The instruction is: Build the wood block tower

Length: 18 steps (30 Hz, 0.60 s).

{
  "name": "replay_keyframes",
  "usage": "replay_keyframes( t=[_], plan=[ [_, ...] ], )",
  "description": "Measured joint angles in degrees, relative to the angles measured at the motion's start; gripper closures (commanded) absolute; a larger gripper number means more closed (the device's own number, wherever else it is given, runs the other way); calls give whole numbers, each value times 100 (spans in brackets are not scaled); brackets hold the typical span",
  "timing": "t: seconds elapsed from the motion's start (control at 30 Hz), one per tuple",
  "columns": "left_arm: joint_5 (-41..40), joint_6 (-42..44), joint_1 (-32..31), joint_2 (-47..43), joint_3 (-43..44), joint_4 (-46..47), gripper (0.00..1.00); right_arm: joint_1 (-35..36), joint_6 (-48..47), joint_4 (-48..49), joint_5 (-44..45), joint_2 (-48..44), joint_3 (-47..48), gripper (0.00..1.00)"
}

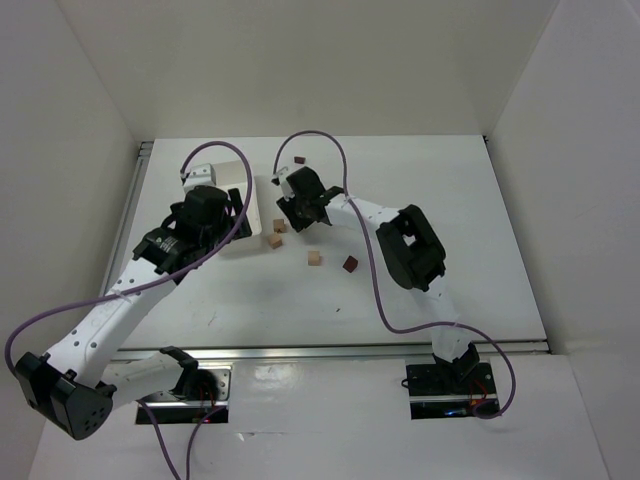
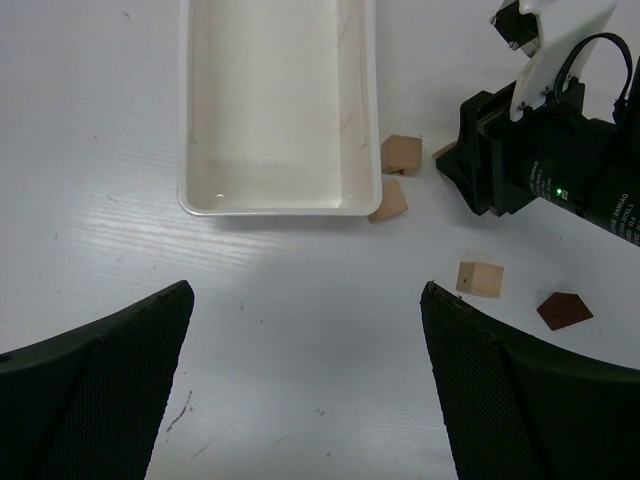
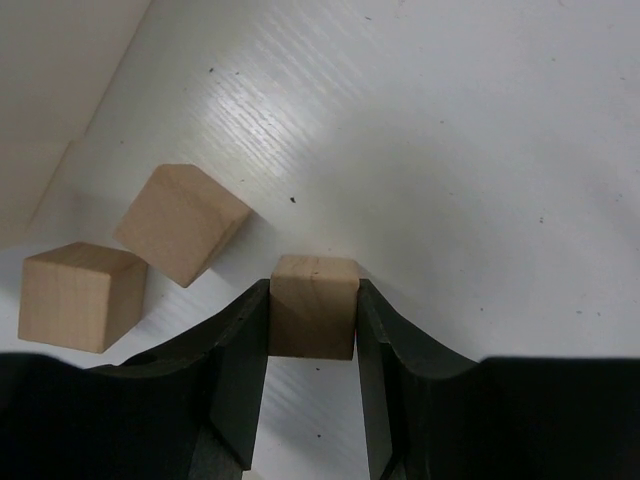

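Observation:
My right gripper (image 3: pixel 313 322) is shut on a light tan wood cube (image 3: pixel 313 300), low over the white table. Two more tan cubes (image 3: pixel 180 222) (image 3: pixel 80 295) lie just to its left. In the top view the right gripper (image 1: pixel 291 218) is beside the white tray (image 1: pixel 240 175), near tan cubes (image 1: pixel 275 241) (image 1: pixel 315 259) and a dark maroon roof-shaped piece (image 1: pixel 349 264). My left gripper (image 2: pixel 305 330) is open and empty over bare table, just in front of the tray (image 2: pixel 280 208). No stacked tower is in view.
The left wrist view shows two tan cubes (image 2: pixel 401 154) (image 2: pixel 389 200) at the tray's right corner, another cube (image 2: pixel 479 278) and the maroon piece (image 2: pixel 564 310) to the right. A small maroon piece (image 1: pixel 299 158) lies at the back. White walls enclose the table.

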Motion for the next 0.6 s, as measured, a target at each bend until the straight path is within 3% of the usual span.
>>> replay_keyframes(
  t=[0.33, 0.6],
  plan=[
    [205, 192, 0, 72, -63, 439, 0, -177, 863, -197, 1139, -608, -157, 76],
    [859, 494, 0, 1180, 299, 859, 0, -1287, 1506, -437, 1432, -1331, -485, 76]
  ],
)
